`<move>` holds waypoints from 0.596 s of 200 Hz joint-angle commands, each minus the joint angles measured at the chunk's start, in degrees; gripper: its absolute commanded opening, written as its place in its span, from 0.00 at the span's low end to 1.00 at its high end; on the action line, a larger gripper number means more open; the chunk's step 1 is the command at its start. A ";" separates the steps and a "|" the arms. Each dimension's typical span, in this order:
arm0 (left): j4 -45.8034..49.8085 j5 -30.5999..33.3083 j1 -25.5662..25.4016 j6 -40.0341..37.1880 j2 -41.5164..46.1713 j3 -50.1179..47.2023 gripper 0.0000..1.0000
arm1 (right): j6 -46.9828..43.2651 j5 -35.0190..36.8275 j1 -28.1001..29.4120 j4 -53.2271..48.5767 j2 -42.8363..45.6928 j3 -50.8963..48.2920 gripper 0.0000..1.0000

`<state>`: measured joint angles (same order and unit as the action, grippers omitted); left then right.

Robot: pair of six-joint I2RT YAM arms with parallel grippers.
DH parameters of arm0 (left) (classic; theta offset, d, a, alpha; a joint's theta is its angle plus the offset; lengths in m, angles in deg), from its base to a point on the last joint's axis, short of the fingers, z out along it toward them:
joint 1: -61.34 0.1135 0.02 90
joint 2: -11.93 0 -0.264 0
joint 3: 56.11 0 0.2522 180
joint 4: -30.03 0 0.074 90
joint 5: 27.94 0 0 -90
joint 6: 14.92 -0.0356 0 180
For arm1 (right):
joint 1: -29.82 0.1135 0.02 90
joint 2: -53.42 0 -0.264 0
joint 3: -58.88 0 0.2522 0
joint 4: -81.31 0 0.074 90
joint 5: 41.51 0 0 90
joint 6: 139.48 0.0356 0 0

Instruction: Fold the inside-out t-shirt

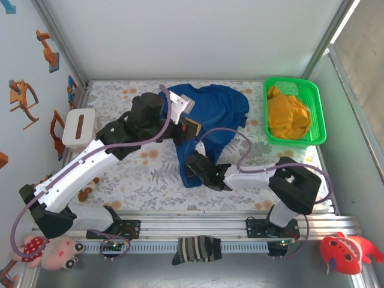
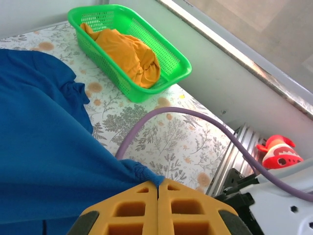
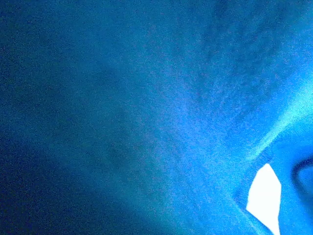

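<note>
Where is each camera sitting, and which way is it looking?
Top external: high up behind the arms, looking down on the table; the left arm, the right arm and both bases show.
Left wrist: on the left arm, looking past the shut orange left jaws, over the t-shirt, toward the green basket and the red toy.
Right wrist: on the right arm, pressed close against blurry blue t-shirt cloth.
Shared: top and left wrist both show the t-shirt, the green basket with its yellow garment, and the red toy.
</note>
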<state>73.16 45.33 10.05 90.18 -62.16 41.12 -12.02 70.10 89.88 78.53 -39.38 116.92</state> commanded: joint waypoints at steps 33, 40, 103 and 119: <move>0.08 -2.57 0.13 1.24 2.89 -1.76 0.00 | 0.52 -4.70 -11.02 -0.12 2.81 0.29 0.00; -0.30 -2.86 0.13 1.62 3.19 -2.16 0.00 | 0.95 -5.14 -12.49 -0.42 3.20 0.36 0.00; -2.62 -6.05 0.08 3.13 1.60 -0.55 0.00 | 2.18 -9.60 -13.75 1.70 2.04 1.40 0.00; -3.28 -5.94 0.05 4.13 0.47 0.23 0.00 | 2.12 -6.90 -10.25 1.43 1.41 2.04 0.00</move>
<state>72.81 41.52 10.05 92.34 -60.82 39.08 -11.30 62.16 75.89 78.79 -37.37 117.40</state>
